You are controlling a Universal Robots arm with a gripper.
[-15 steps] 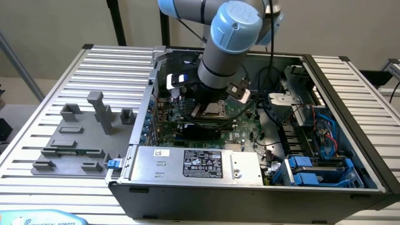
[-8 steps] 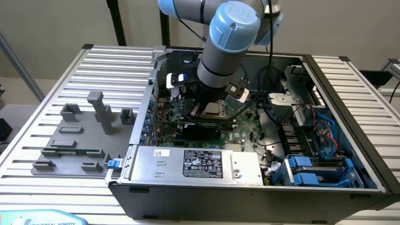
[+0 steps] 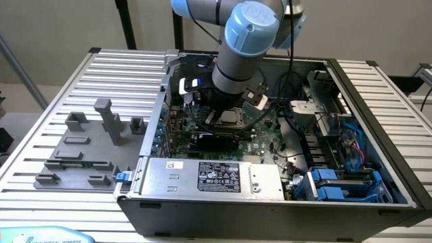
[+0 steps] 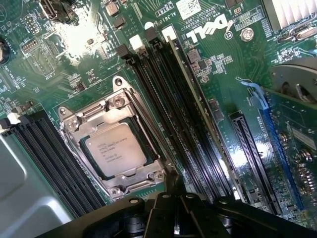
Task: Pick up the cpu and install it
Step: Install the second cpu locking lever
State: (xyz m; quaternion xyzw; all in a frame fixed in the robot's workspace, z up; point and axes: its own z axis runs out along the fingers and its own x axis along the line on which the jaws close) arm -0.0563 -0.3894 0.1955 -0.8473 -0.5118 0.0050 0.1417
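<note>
Over at the exterior view's left, a grey plastic fixture tray with upright holders (image 3: 84, 152) lies on the ribbed, pale-metal tabletop (image 3: 40, 126), just beside the open grey computer case (image 3: 270, 223). Inside the case lies the green motherboard (image 3: 260, 126), with a silver power-supply box (image 3: 212, 176) at the near wall and blue drive brackets (image 3: 334, 185) at the exterior view's right. The blue-and-grey robot arm (image 3: 246, 45) reaches down over the board, its fingers (image 4: 171, 210) clenched together with nothing between them, hovering just beside the dark metal-framed socket (image 4: 114, 144). The cpu (image 4: 113, 148), a flat silvery square chip with printed lettering, sits flat inside that socket frame. Long black memory slots (image 4: 183, 134) run alongside the socket.
</note>
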